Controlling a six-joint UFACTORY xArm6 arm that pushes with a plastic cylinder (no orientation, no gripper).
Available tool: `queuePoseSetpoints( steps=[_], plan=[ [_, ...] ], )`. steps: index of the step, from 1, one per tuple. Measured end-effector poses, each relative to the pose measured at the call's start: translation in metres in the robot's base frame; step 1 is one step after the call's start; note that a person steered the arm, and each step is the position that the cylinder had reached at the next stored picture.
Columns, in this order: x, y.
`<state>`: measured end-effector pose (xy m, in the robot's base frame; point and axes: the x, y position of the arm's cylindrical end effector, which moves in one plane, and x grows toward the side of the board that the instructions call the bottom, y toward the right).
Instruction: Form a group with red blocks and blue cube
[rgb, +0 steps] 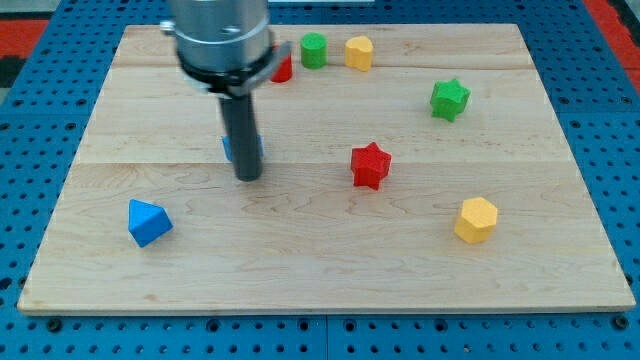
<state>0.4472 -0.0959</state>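
Observation:
My tip (247, 177) rests on the board left of centre. The blue cube (229, 147) sits right behind the rod, mostly hidden, only blue slivers showing on both sides. A red star block (370, 165) lies to the right of the tip, well apart from it. Another red block (283, 69) sits near the view's top, partly hidden by the arm, its shape unclear.
A blue pyramid-like block (148, 222) lies at lower left. A green cylinder (314, 50) and a yellow block (359, 52) sit at the top. A green star (449, 99) is at upper right, a yellow hexagonal block (476, 220) at lower right. The wooden board (320, 270) sits on blue pegboard.

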Motion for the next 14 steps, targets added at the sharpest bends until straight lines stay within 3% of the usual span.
queuePoseSetpoints(
  steps=[2,4,5,6,7,8,9,10,11,12,14],
  plan=[
    [-0.078,-0.006],
    [-0.118,-0.030],
    [-0.115,0.076],
    [-0.084,0.172],
    [0.001,0.191],
    [0.012,0.134],
    [0.027,0.140],
    [0.040,0.106],
    [0.032,0.036],
    [-0.007,0.037],
    [0.015,0.085]
  ],
)
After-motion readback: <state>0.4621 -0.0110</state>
